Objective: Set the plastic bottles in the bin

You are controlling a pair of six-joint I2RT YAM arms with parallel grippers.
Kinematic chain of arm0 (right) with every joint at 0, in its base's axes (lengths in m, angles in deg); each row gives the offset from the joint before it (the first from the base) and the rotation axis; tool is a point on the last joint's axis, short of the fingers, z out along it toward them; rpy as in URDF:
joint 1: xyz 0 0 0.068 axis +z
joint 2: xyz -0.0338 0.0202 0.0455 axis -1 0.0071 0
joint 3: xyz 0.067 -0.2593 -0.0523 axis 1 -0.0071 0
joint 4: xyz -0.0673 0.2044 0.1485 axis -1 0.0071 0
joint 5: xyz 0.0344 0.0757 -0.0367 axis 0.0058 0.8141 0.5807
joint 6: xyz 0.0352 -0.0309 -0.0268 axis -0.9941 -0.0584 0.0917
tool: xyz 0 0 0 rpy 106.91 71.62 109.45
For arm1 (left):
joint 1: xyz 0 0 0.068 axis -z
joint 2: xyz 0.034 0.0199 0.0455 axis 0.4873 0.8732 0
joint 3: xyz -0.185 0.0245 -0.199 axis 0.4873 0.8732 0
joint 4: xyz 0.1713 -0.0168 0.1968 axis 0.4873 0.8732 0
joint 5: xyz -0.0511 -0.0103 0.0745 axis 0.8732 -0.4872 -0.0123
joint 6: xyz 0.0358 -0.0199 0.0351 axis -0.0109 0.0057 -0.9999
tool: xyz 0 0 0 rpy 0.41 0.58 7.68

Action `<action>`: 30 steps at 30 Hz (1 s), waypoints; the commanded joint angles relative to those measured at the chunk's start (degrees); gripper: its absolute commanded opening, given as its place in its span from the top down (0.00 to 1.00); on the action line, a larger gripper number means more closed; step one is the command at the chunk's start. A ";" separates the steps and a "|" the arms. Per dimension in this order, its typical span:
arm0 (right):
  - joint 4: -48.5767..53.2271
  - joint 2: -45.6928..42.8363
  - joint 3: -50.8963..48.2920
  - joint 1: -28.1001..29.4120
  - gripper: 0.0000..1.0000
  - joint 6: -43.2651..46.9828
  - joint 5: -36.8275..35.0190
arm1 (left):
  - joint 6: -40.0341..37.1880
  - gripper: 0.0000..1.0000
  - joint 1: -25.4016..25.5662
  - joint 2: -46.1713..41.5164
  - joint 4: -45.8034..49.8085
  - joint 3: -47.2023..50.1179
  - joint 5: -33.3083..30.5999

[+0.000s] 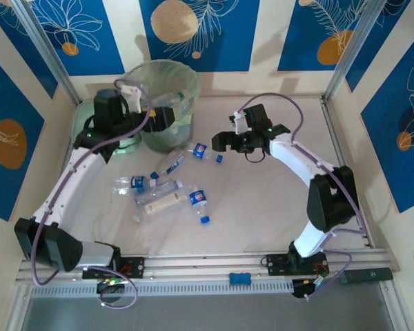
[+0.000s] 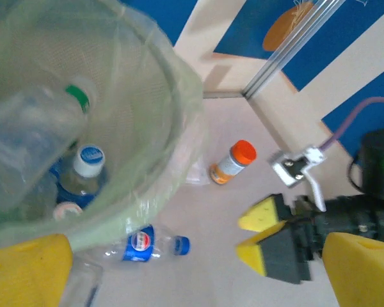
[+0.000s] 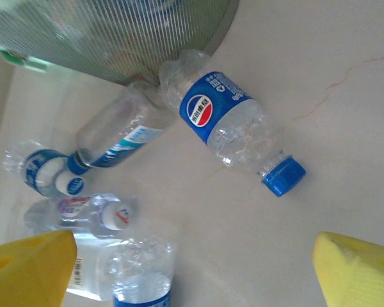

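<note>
Hovering over the bin [image 1: 167, 138] at the far left of the bench [image 1: 276, 207], my left end effector [image 2: 192, 281] stands wide open and holds nothing. A green-capped bottle [image 2: 35, 125] lies inside the liner. My right end effector [image 3: 195, 272] is also spread wide and empty, above a blue-capped bottle [image 3: 233, 121] lying just beside the bin's base. Other loose bottles [image 1: 159, 203] lie scattered nearer me, left of centre.

The bottle [image 3: 233, 125] label bears a red-white-blue round logo; lettering illegible.
</note>
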 commanded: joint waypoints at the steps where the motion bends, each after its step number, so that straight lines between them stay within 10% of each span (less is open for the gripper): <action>1: 6.37 5.44 4.93 1.39 0.04 9.18 2.18 | 9.73 0.00 0.62 -3.75 -14.76 9.73 3.20; 16: 10.27 24.58 22.98 6.23 0.00 22.43 -8.35 | 23.17 0.00 2.13 -16.62 -30.58 38.81 -1.46; 30: 10.48 29.81 28.03 10.42 0.01 25.99 -11.85 | 24.57 0.00 4.08 -15.12 -34.20 40.29 -1.96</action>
